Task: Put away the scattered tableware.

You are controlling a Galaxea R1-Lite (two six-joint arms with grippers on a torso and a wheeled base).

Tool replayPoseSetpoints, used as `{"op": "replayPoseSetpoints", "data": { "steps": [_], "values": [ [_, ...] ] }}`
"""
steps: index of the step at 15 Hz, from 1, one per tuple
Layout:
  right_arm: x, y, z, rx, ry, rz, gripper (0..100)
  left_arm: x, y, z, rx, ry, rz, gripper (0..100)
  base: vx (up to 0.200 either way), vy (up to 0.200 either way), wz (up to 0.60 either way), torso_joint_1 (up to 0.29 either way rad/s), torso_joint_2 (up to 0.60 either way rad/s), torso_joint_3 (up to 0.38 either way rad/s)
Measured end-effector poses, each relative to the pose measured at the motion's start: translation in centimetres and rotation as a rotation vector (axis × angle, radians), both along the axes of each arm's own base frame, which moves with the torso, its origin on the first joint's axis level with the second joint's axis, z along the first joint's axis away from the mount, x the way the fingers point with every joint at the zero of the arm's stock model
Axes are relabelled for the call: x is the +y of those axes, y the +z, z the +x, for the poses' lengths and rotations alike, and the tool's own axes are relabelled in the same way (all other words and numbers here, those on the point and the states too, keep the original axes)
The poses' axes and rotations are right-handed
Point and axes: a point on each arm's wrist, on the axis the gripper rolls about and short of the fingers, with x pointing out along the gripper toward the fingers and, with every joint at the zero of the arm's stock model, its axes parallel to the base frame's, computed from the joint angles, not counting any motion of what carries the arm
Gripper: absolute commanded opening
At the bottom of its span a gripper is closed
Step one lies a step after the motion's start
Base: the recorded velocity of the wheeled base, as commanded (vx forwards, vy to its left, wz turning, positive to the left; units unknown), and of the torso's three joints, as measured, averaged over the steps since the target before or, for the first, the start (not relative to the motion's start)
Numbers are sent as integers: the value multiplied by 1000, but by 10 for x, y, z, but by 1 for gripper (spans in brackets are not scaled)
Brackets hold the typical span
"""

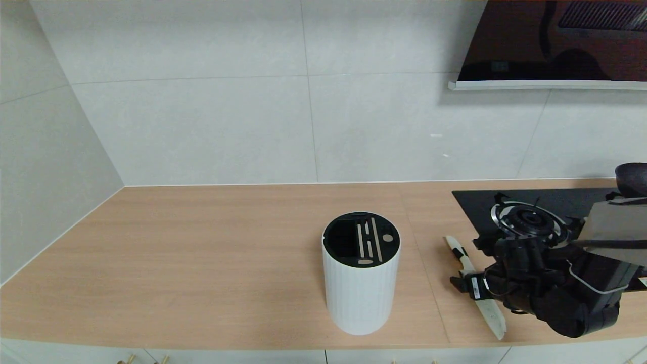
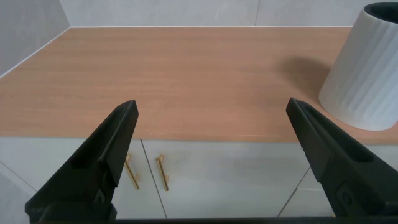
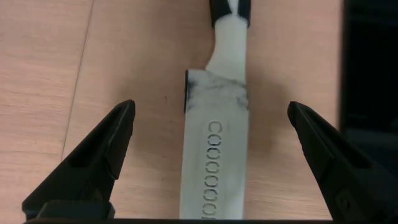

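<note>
1. Right pincer [image 3: 210, 112]: jaws spread wide and holding nothing. It hangs directly over the knife [image 3: 221, 143], straddling the blade just past where it joins the handle.
2. Left pincer [image 2: 211, 109]: also wide open and empty, sitting off the front edge of the surface [image 1: 202, 253].
3. The knife lies flat on the surface between the white slotted holder [image 1: 360, 283] and the black hob [image 1: 505, 199], with its tip towards the front edge.
4. Risk: the blade is thin, smooth and flat against the surface. Closing across it may give a poor hold, or the fingertips may strike the wood first.
5. Risk: a glancing close could skid the knife towards the front edge, and it could go off.
6. Risk: gripped at the blade, the handle end would probably sag and the knife swing in the jaws.
7. Risk: the slots in the holder's top look narrow. A tilted blade could catch on the lid and tip the holder — it stands free.
</note>
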Motion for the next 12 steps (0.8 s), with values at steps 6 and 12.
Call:
{"op": "replayPoseSetpoints", "data": {
  "steps": [6, 12],
  "values": [
    [-1, -10, 8, -10, -24, -9, 100, 0, 0, 0, 0, 0, 0, 100, 0, 0, 0, 0, 0, 0],
    [-3, -15, 11, -5, -31, -11, 0, 0, 0, 0, 0, 0, 0, 100, 0, 0, 0, 0, 0, 0]
  ]
}}
